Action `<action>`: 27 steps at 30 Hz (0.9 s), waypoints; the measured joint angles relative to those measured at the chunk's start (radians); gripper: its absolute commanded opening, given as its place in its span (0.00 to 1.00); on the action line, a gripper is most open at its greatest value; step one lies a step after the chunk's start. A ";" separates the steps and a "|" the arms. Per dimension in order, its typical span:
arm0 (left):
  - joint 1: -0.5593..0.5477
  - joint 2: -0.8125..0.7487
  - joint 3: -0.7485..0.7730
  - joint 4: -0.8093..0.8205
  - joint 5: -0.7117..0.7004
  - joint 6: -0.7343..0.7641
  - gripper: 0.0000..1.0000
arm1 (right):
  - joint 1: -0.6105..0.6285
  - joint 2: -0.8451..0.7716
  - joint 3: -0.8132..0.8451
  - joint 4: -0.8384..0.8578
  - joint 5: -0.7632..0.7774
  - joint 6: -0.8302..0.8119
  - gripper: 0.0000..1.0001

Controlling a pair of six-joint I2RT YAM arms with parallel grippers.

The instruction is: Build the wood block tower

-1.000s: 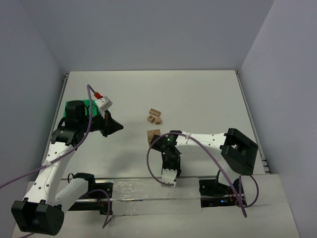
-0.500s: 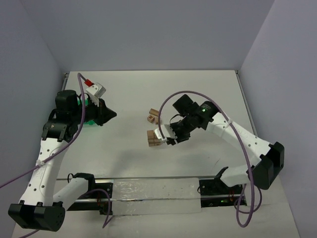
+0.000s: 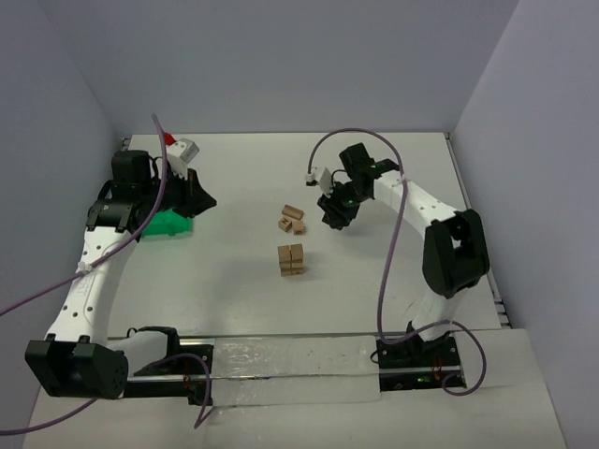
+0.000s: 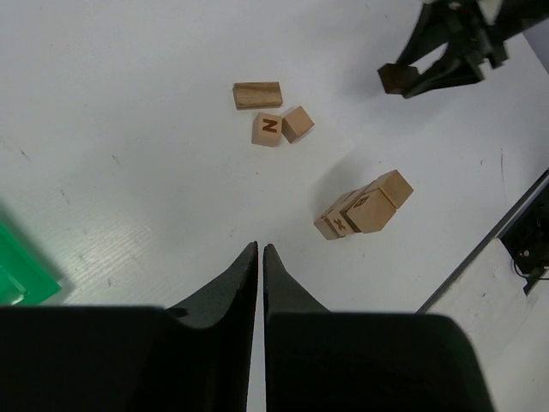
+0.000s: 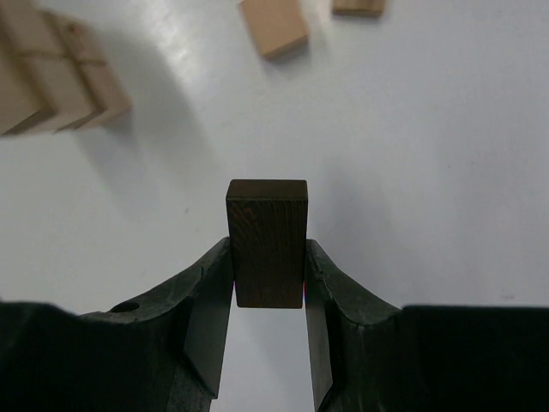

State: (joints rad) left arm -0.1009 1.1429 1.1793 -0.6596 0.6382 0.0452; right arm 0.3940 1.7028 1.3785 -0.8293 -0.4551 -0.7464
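Clamping a block (image 5: 267, 232) by two opposite sides, the right gripper (image 5: 267, 257) was positioned over the table (image 3: 374, 178), to the right of the loose blocks (image 3: 292, 220). The block stood upright between the fingers and appeared dark in shadow. In the top view this gripper was located apart from the tower (image 3: 291, 259), which stood near the middle of the table as a short stack of tan blocks. The three loose blocks were grouped just beyond the tower. In the left wrist view, a long one (image 4: 257, 94) lay flat, with a cube marked N (image 4: 268, 129) and a plain cube (image 4: 298, 123) touching each other just beside it. The left gripper (image 4: 260, 251) was observed with its fingers brought almost together and nothing between them, over the left part of the table near the green bin (image 3: 168, 224). Whether the left gripper touched the bin could not be determined.
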 measured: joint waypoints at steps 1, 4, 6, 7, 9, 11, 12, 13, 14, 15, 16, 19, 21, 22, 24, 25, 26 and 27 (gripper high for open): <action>0.001 0.004 0.002 0.001 -0.004 -0.002 0.14 | -0.005 0.043 0.008 0.035 0.009 0.034 0.01; 0.009 0.020 0.017 -0.004 -0.011 -0.006 0.16 | -0.012 0.166 0.049 0.116 0.037 0.135 0.02; 0.015 0.030 0.033 -0.003 -0.016 -0.006 0.16 | -0.013 0.232 0.076 0.175 0.056 0.185 0.03; 0.017 0.034 0.040 -0.004 -0.021 -0.006 0.16 | -0.013 0.258 0.085 0.195 0.067 0.206 0.03; 0.020 0.036 0.048 -0.004 -0.029 -0.006 0.17 | -0.014 0.298 0.100 0.234 0.087 0.236 0.04; 0.025 0.039 0.051 -0.004 -0.031 -0.007 0.17 | -0.014 0.328 0.109 0.273 0.110 0.257 0.08; 0.029 0.040 0.051 -0.004 -0.032 -0.008 0.17 | -0.014 0.338 0.109 0.288 0.117 0.264 0.13; 0.034 0.043 0.051 -0.004 -0.032 -0.009 0.17 | -0.014 0.346 0.109 0.300 0.124 0.270 0.17; 0.038 0.047 0.052 -0.004 -0.032 -0.009 0.17 | -0.014 0.351 0.109 0.308 0.130 0.275 0.22; 0.041 0.051 0.052 -0.004 -0.032 -0.010 0.17 | -0.014 0.355 0.109 0.316 0.135 0.281 0.25; 0.045 0.055 0.052 -0.004 -0.032 -0.010 0.17 | -0.014 0.359 0.109 0.323 0.141 0.286 0.26; 0.060 0.074 0.057 -0.005 -0.031 -0.015 0.17 | -0.013 0.362 0.109 0.340 0.160 0.301 0.29; 0.067 0.088 0.063 -0.004 -0.030 -0.016 0.17 | -0.013 0.363 0.111 0.347 0.173 0.310 0.33; 0.070 0.094 0.066 -0.004 -0.030 -0.017 0.17 | -0.012 0.363 0.112 0.350 0.180 0.314 0.37; 0.071 0.102 0.067 -0.003 -0.024 -0.017 0.18 | -0.010 0.365 0.114 0.354 0.196 0.321 0.44; 0.071 0.106 0.067 -0.003 -0.019 -0.018 0.18 | -0.008 0.365 0.114 0.356 0.205 0.324 0.47; 0.071 0.110 0.067 -0.003 -0.011 -0.018 0.18 | -0.006 0.365 0.114 0.359 0.211 0.327 0.48; 0.071 0.114 0.067 -0.002 -0.004 -0.023 0.18 | -0.004 0.365 0.114 0.362 0.217 0.330 0.50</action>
State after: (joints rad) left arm -0.0299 1.2571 1.2467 -0.6618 0.6342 0.0225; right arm 0.3903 2.0674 1.4921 -0.4673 -0.2376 -0.4168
